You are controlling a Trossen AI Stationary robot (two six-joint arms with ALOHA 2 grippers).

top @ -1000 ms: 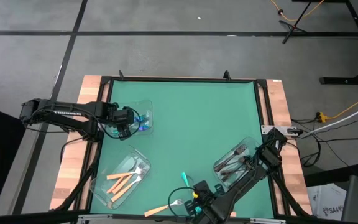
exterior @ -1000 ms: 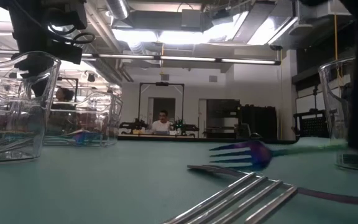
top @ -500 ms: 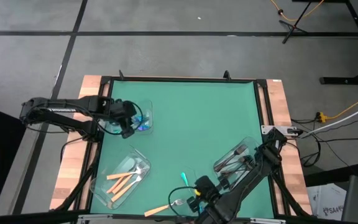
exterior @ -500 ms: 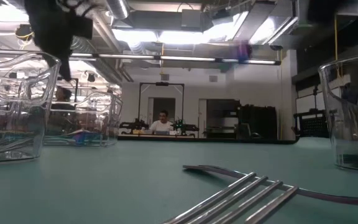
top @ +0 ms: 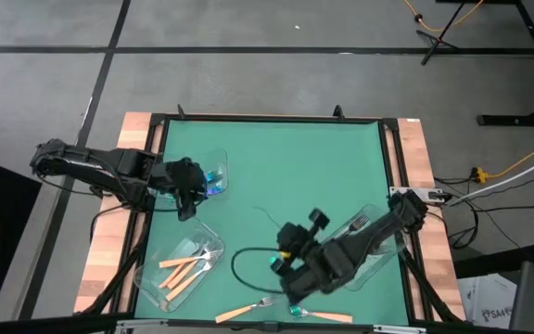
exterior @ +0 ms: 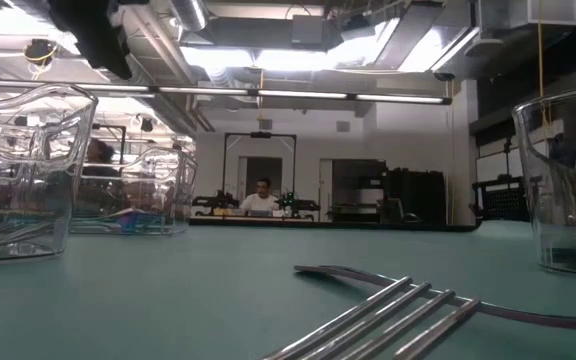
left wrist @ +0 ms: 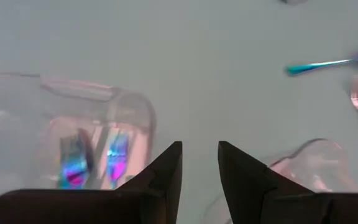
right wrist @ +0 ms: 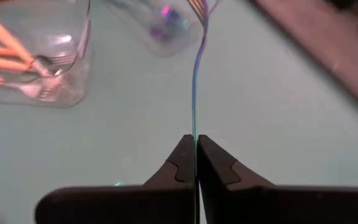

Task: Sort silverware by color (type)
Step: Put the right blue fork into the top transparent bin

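My right gripper point(top: 286, 232) is over the middle of the table, shut on a blue-teal fork point(right wrist: 195, 74) that points toward the tray of blue forks point(top: 213, 176). My left gripper point(left wrist: 201, 152) is open and empty, above the mat beside that tray point(left wrist: 86, 149); it also shows in the high view point(top: 189, 189). Orange forks lie in a clear tray point(top: 182, 267) at the near left. Dark forks lie in a clear tray point(top: 360, 232) under my right arm. An orange fork point(top: 241, 311), a teal fork point(top: 295, 311) and another orange fork point(top: 330, 316) lie flat on the mat by the near edge. My right gripper pinches the fork's thin handle point(right wrist: 195, 127) between its two fingers, at the end away from the tines. The fork sticks straight out ahead of the fingertips, seen edge-on, with its tines point(right wrist: 199, 7) at the far end. It is lifted clear of the table.
The green mat point(top: 286, 158) is framed by a black rail with wooden strips at left and right. In the low view, silver fork tines point(exterior: 388, 310) lie close in front, with clear trays at left point(exterior: 28, 170) and right point(exterior: 568, 180). A person sits far behind in the room.
My right gripper has lifted the blue-teal fork off the mat near the near edge. It has carried the fork up and toward the table's middle, in the direction of the blue-fork tray. My left gripper has risen a little beside that tray.
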